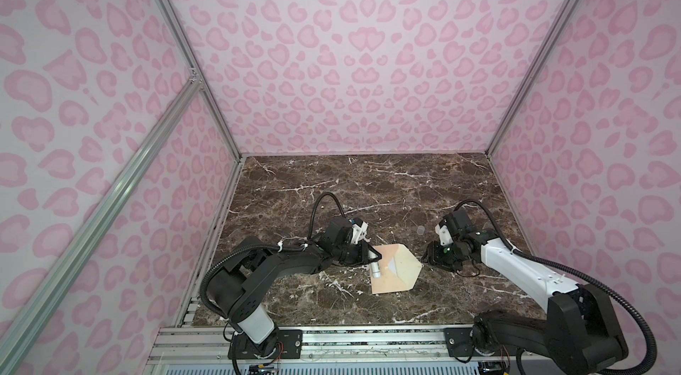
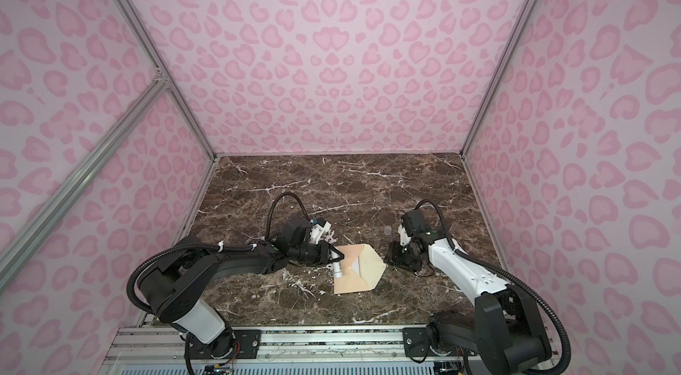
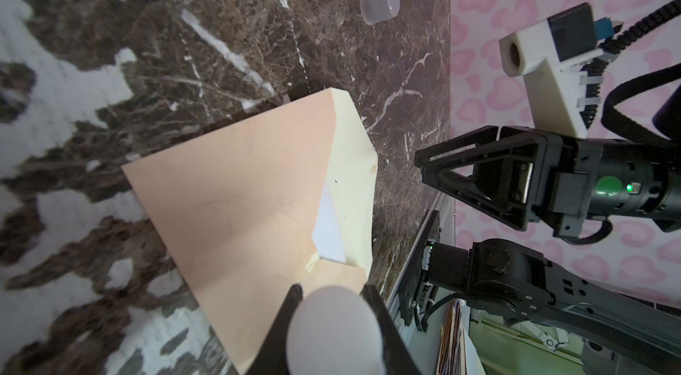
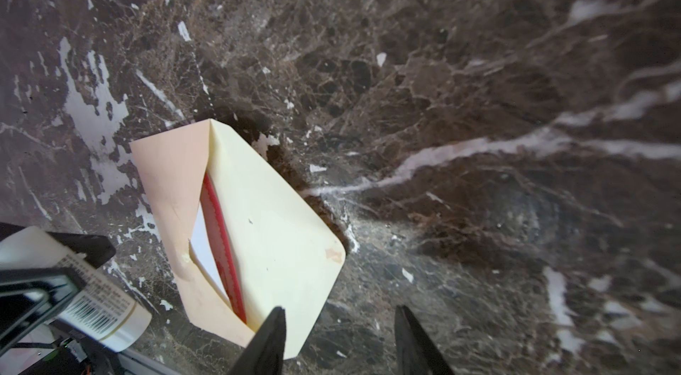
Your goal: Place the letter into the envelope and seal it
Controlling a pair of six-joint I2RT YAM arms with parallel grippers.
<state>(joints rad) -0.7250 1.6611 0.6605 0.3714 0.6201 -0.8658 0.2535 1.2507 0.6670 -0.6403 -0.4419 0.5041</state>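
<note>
Red-bordered white card letter (image 4: 223, 244) sits tucked inside the peach-tan paper envelope (image 4: 173, 178), which lies flap open, flat on the brown marble table (image 1: 368, 189). Left gripper (image 1: 376, 261) is clamped on a white glue-stick tube (image 1: 376, 270) over the envelope body; tip contact unclear. Right gripper (image 4: 339, 308), jaws apart and empty, is beside the flap tip.

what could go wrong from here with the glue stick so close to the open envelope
The letter shows at the mouth of the envelope, so the glue stick in the left gripper could smear it instead of the flap. Nothing visibly pins the envelope, so a press may drag it over the table. The open right gripper by the flap's tip could crease it.
</note>
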